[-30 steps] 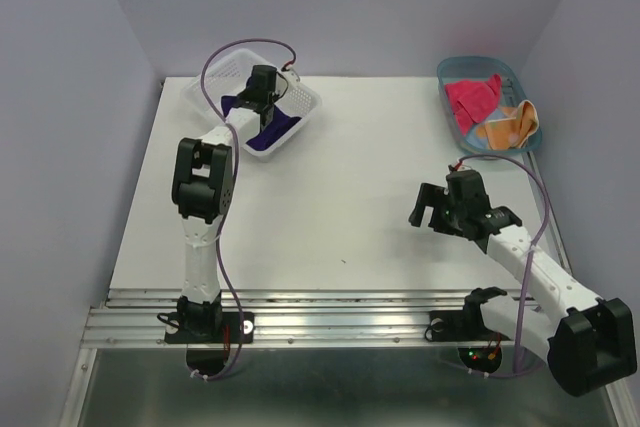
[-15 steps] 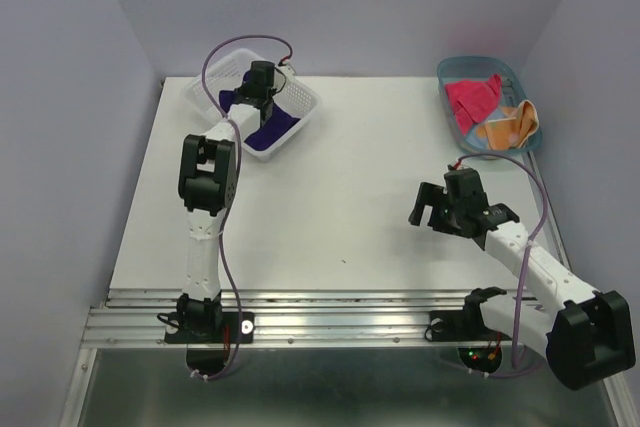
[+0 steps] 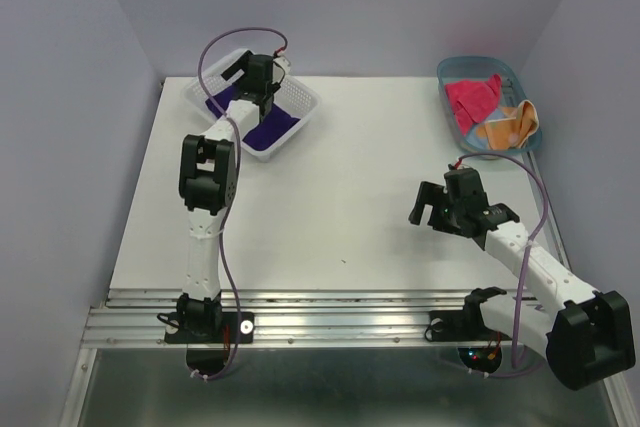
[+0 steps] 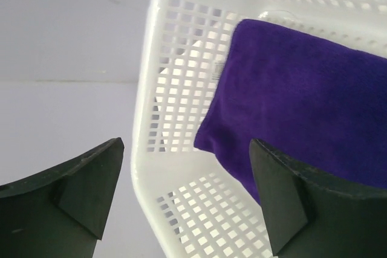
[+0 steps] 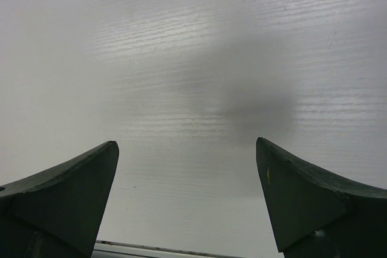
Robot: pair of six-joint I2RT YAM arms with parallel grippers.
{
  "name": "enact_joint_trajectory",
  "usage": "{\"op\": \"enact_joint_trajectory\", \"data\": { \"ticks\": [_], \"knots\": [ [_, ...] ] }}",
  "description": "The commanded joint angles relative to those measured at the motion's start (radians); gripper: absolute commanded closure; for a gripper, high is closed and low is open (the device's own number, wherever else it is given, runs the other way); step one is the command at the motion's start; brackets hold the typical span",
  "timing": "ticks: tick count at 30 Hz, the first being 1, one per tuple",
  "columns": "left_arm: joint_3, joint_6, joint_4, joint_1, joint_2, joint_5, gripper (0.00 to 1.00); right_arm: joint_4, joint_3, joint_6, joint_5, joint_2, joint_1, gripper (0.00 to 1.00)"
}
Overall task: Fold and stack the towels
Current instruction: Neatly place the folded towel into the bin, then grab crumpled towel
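Left gripper [image 4: 185,143] opened, purple towel [image 4: 302,101] loose in basket [image 4: 145,119]; pink towel [image 3: 470,97] right of basket, spread right gripper [image 5: 187,144] nearer.

Dk purple towel [image 3: 268,133]: looks folded, thick rounded edge, plush nap; lies flat inside white basket [image 3: 305,107], approx 11 o'clock on table [image 3: 340,187]. Pink-red towel [image 3: 472,97]: unfolded, bunched, in blue tray [image 3: 476,60] at approx 1 o'clock. Orange towel [image 3: 512,125]: crumpled too, touching pink-red one at its 4 o'clock, spilling over tray rim; print too small to make out.
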Motion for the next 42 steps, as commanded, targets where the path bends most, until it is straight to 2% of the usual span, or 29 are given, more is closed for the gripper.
{"op": "enact_joint_trajectory", "data": {
  "ticks": [1, 5, 7, 10, 11, 12, 13, 14, 15, 16, 17, 22, 25, 27, 30, 31, 38, 42],
  "knots": [
    [0.064, -0.041, 0.024, 0.013, -0.077, -0.052, 0.01, 0.044, 0.078, 0.009, 0.001, -0.022, 0.000, 0.00],
    [0.061, -0.155, 0.024, 0.008, -0.185, -0.052, 0.01, 0.056, 0.107, 0.010, 0.019, -0.042, 0.000, 0.00],
    [0.060, -0.223, 0.024, 0.001, -0.228, -0.044, 0.01, 0.039, 0.150, 0.027, 0.090, -0.032, 0.000, 0.00],
    [0.069, -0.465, -0.031, -0.021, -0.330, -0.009, 0.01, 0.015, 0.233, 0.084, 0.181, 0.006, 0.001, 0.00],
    [0.076, -0.554, -0.074, -0.022, -0.382, 0.099, 0.01, 0.001, 0.256, 0.096, 0.239, 0.042, -0.003, 0.00],
    [0.087, -0.720, -0.176, -0.023, -0.406, 0.184, 0.01, -0.007, 0.297, 0.112, 0.263, 0.069, -0.015, 0.00],
    [0.077, -0.801, -0.198, -0.023, -0.429, 0.327, 0.01, -0.007, 0.325, 0.106, 0.278, 0.111, -0.031, 0.00],
    [0.051, -0.885, -0.206, -0.023, -0.479, 0.374, 0.01, 0.001, 0.348, 0.106, 0.287, 0.136, -0.051, 0.00],
    [-0.019, -1.026, -0.209, -0.030, -0.505, 0.460, 0.01, 0.029, 0.395, 0.110, 0.292, 0.158, -0.101, 0.00],
    [-0.072, -1.027, -0.191, -0.030, -0.534, 0.460, 0.01, 0.030, 0.396, 0.107, 0.292, 0.178, -0.130, 0.00],
    [-0.182, -1.114, -0.154, -0.048, -0.598, 0.512, 0.01, 0.065, 0.449, 0.089, 0.277, 0.231, -0.191, 0.00],
    [-0.526, -1.168, -0.016, -0.173, -0.830, 0.378, 0.01, 0.088, 0.699, 0.003, 0.266, 0.447, -0.296, 0.00],
    [-0.676, -1.180, 0.021, -0.233, -0.893, 0.376, 0.01, 0.094, 0.862, -0.055, 0.241, 0.613, -0.362, 0.00],
    [-0.774, -1.211, 0.076, -0.246, -0.932, 0.440, 0.01, 0.099, 0.963, -0.109, 0.205, 0.734, -0.382, 0.00],
    [-0.848, -1.233, 0.113, -0.286, -0.935, 0.546, 0.01, 0.100, 1.083, -0.144, 0.208, 0.859, -0.407, 0.00],
    [-0.859, -1.231, 0.111, -0.303, -0.935, 0.552, 0.01, 0.096, 1.171, -0.154, 0.202, 0.904, -0.422, 0.00],
    [-0.913, -1.216, 0.121, -0.357, -0.970, 0.508, 0.01, 0.076, 1.495, -0.272, 0.099, 1.251, -0.433, 0.00],
    [-0.921, -1.210, 0.118, -0.366, -0.943, 0.494, 0.01, 0.047, 1.606, -0.273, 0.067, 1.356, -0.433, 0.00]
  ]
}}
